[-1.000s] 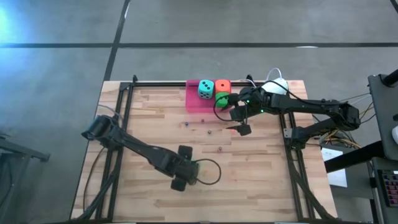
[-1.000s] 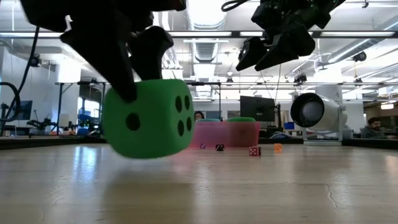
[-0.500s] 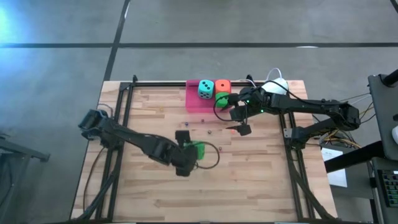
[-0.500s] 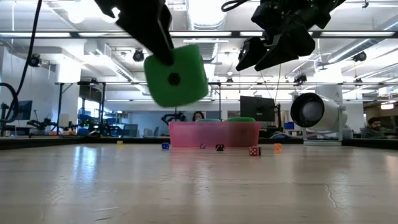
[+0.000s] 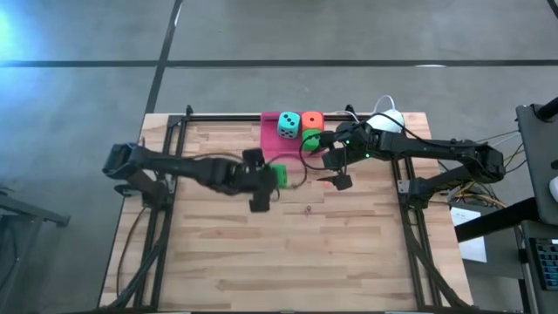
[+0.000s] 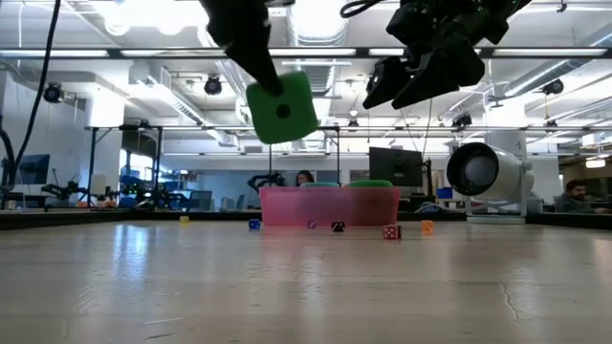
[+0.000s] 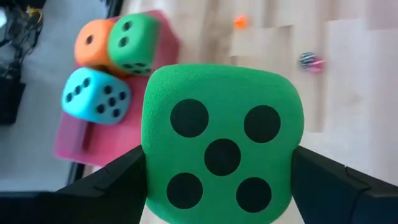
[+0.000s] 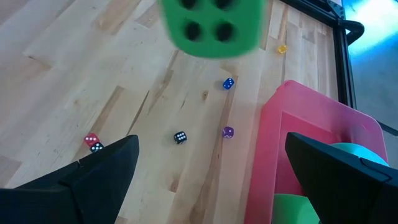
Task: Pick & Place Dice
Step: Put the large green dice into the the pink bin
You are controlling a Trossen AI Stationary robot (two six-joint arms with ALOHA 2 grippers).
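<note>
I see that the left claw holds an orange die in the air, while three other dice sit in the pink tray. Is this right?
Not quite: the die in the left claw is green, not orange, as the left wrist view shows. The orange die sits in the pink tray with the teal die and the other green die.

My left gripper (image 7: 217,186) holds a bright green die (image 7: 222,158) with five black pips; teal die (image 7: 94,96), orange die (image 7: 92,40), pink tray (image 7: 74,140).

Orange die (image 7: 91,41) half hidden behind green die (image 7: 134,43). Held green die (image 8: 211,25) blurred, cut at 12 o'clock edge. Tiny dice (image 6: 338,226) too small to read. Tray (image 6: 330,205) contents mostly hidden in low view.
</note>
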